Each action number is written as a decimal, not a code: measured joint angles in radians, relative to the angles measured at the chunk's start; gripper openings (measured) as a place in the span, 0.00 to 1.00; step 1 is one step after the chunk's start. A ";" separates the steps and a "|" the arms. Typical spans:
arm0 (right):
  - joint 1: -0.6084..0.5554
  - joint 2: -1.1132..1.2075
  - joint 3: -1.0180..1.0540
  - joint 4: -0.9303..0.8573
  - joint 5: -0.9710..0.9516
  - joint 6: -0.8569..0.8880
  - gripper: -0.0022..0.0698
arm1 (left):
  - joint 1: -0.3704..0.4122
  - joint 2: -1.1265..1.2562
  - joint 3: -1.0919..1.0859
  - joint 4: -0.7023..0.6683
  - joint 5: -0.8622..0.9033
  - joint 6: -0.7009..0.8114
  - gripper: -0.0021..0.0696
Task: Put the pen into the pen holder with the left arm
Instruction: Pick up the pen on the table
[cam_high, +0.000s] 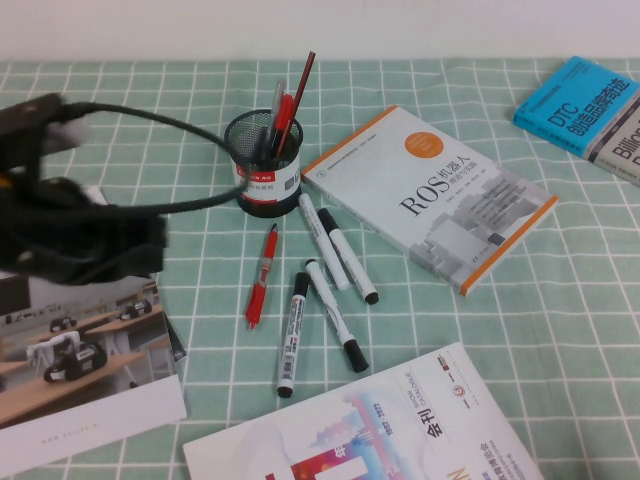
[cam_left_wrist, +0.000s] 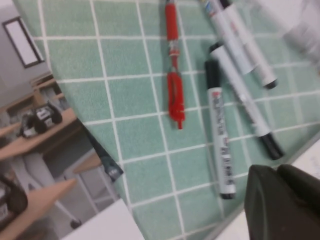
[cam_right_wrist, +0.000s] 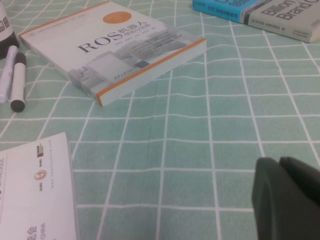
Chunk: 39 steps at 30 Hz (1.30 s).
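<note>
The red pen (cam_high: 262, 275) lies flat on the green checked cloth, in front of the black mesh pen holder (cam_high: 263, 170). The holder stands upright with a red pen, a dark-red pencil and another pen in it. My left gripper (cam_high: 140, 245) hovers at the left over a photo magazine, well to the left of the pen and apart from it. In the left wrist view the pen (cam_left_wrist: 174, 75) lies beside the white markers, and my left gripper (cam_left_wrist: 276, 172) is shut and empty. My right gripper (cam_right_wrist: 280, 162) is shut and empty above bare cloth; it is out of the high view.
Several white markers with black caps (cam_high: 335, 250) lie right of the pen. A ROS book (cam_high: 430, 195) lies right of the holder, and blue books (cam_high: 585, 110) at the far right. A magazine (cam_high: 80, 370) lies front left, another (cam_high: 370, 430) at the front.
</note>
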 joint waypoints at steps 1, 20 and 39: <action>0.000 0.000 0.000 0.000 0.000 0.000 0.00 | -0.029 0.038 -0.029 0.040 0.000 -0.033 0.03; 0.000 0.000 0.000 0.000 0.000 0.000 0.00 | -0.318 0.621 -0.603 0.378 0.244 -0.323 0.03; 0.000 0.000 0.000 0.000 0.000 0.000 0.00 | -0.313 0.843 -0.790 0.525 0.376 -0.414 0.52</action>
